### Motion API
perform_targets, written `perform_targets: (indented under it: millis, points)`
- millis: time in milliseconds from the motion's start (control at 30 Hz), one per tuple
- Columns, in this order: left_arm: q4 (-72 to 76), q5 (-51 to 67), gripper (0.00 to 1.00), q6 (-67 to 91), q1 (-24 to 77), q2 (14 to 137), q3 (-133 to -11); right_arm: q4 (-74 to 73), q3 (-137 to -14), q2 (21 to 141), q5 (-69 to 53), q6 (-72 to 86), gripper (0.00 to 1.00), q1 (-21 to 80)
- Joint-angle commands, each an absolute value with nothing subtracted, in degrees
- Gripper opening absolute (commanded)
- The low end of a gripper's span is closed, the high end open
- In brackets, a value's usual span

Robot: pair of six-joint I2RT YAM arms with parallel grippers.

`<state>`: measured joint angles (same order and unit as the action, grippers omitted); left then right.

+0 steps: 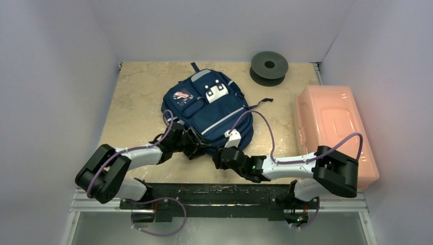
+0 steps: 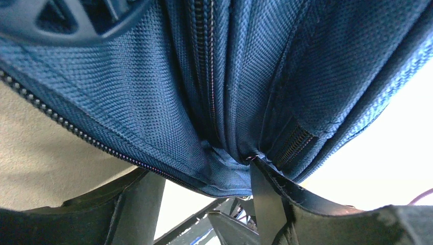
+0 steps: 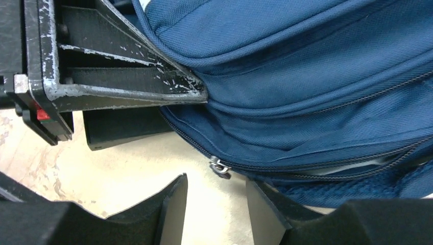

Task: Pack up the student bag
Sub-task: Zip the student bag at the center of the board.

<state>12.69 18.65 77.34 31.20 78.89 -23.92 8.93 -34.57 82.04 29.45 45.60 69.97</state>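
Student bag: navy fabric, grey trim, white buckle patches. It lies front-up at the middle of the desk, top toward the far edge. Both your arms reach low and inward to its near end. Left fingers straddle a fabric fold; cannot tell if they pinch it. Right fingers are spread, zipper pull just off their tips.

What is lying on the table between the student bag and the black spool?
Nothing: the top view shows only bare table between the student bag and black spool.
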Motion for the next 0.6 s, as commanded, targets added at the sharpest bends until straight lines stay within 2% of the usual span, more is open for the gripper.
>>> perform_targets:
  millis: [0,100,167,267,367,400,500,567]
  points:
    - [14.28,19.51,0.61,76.59,31.35,79.74,-24.37,-4.59,-44.32,87.96,40.06,61.56,0.51,71.80]
    - [15.14,19.66,0.61,77.17,31.38,80.27,-23.85,-15.41,-51.09,94.08,45.38,68.88,0.52,72.66]
    - [16.15,19.66,0.60,77.74,31.37,80.46,-23.45,-25.91,-55.01,97.51,49.91,75.72,0.49,73.37]
    - [16.07,19.00,0.59,77.89,31.38,80.42,-23.01,-31.84,-59.00,99.44,54.43,77.90,0.44,74.04]
    - [15.03,17.00,0.57,77.47,31.38,80.63,-23.27,-31.75,-59.41,98.85,55.35,74.94,0.13,74.27]
    - [14.15,15.98,0.55,77.13,31.38,80.79,-23.58,-30.74,-58.92,98.23,54.70,73.60,0.06,74.25]
    - [11.44,12.32,0.46,75.46,31.03,80.94,-24.84,-26.98,-56.29,94.27,51.92,65.70,0.00,74.68]
    - [9.13,10.13,0.28,73.55,30.27,80.66,-25.85,-22.98,-53.25,90.70,48.96,59.58,0.00,74.71]
